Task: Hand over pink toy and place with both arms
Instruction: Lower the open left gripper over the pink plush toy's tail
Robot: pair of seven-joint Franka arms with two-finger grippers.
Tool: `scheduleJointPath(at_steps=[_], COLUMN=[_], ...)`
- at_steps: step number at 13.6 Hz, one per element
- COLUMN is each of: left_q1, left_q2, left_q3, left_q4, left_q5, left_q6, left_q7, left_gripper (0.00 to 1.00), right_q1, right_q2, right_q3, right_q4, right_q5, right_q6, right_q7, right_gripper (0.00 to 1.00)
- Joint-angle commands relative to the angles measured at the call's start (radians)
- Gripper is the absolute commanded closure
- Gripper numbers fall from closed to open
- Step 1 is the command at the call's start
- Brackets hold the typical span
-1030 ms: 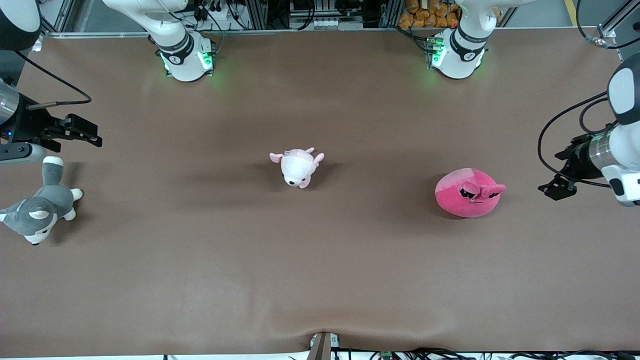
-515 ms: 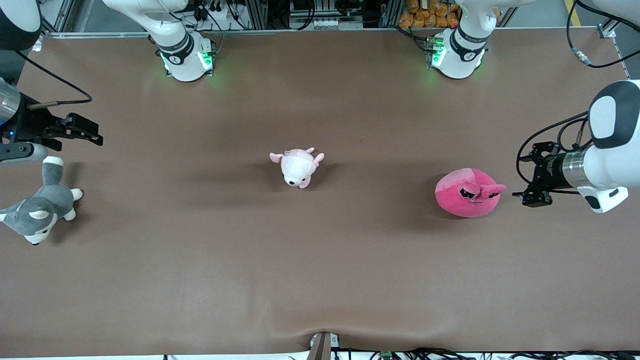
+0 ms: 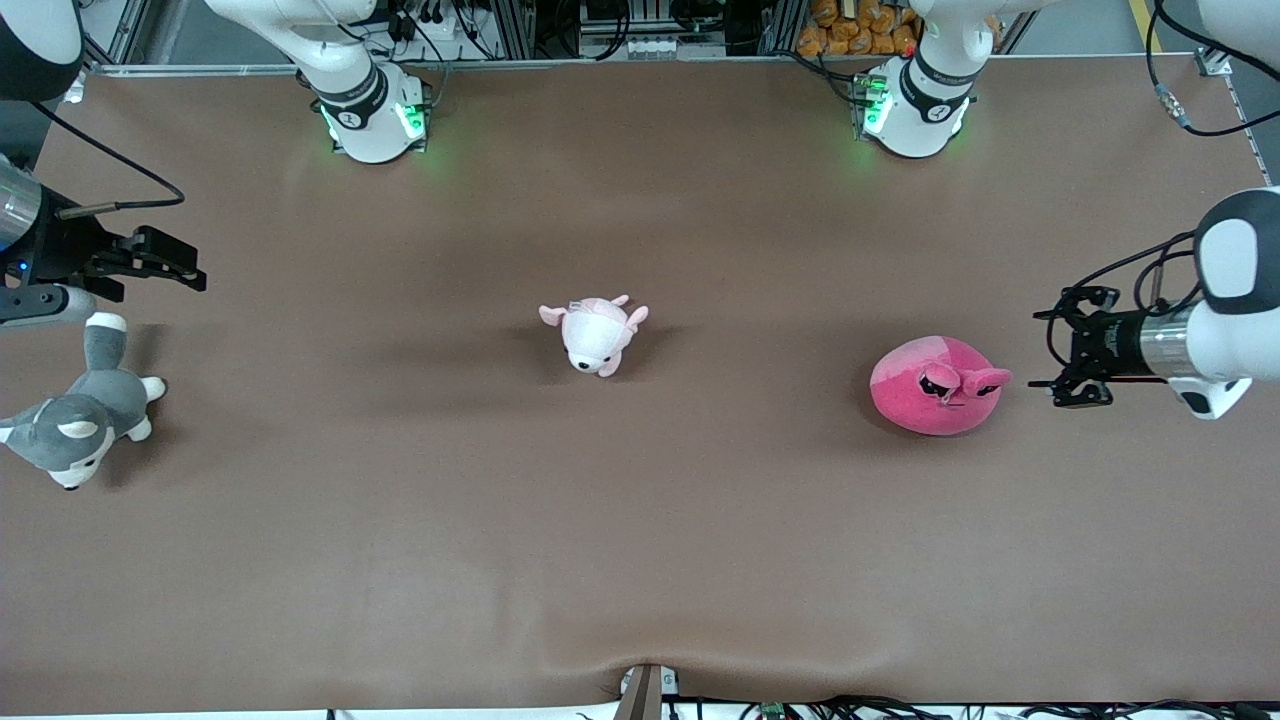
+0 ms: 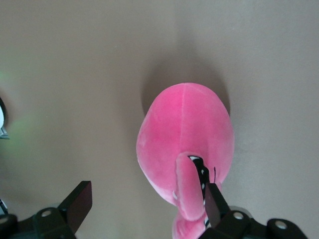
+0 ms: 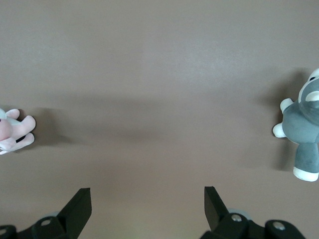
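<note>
The pink toy (image 3: 937, 385), a round hot-pink plush with a paler patch, floppy ears and black scowling eyes, lies on the brown table toward the left arm's end. My left gripper (image 3: 1060, 362) is open and empty, high above the table, toward the left-arm-end side of the toy, not touching it. In the left wrist view the pink toy (image 4: 185, 139) fills the middle, and its ear reaches one of the open left gripper's (image 4: 148, 204) fingers. My right gripper (image 3: 165, 266) is open and empty, and the arm waits at the right arm's end of the table; it also shows in the right wrist view (image 5: 148, 208).
A small pale-pink-and-white plush animal (image 3: 594, 333) lies at the table's middle; it also shows in the right wrist view (image 5: 15, 130). A grey-and-white plush dog (image 3: 78, 412) lies beside the right gripper, nearer the front camera, and shows in the right wrist view (image 5: 303, 133).
My left gripper has swung in from the left arm's end of the table and down, but is still high above the table, short of the pink toy. The right arm and the toys have not moved.
</note>
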Motion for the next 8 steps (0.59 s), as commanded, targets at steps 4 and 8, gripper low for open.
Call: scheduleJointPath(at_steps=[4,8], left_q1=[-0.009,-0.021], left_q2=[0.049,0.075], left_q3=[-0.005,-0.005], left_q4=[-0.015,-0.015], left_q5=[-0.088,-0.124], left_q6=[0.075,0.1], left_q7=[-0.027,-0.033], left_gripper=[0.0,0.0], right_q1=[-0.003,-0.008], right_q2=[0.012,0.014], right_q3=[0.0,0.0], right_q4=[-0.01,-0.02], right_q5=[0.005,0.005], right_q6=[-0.002,-0.018], right_q7=[-0.01,-0.01], right_gripper=[0.0,0.0])
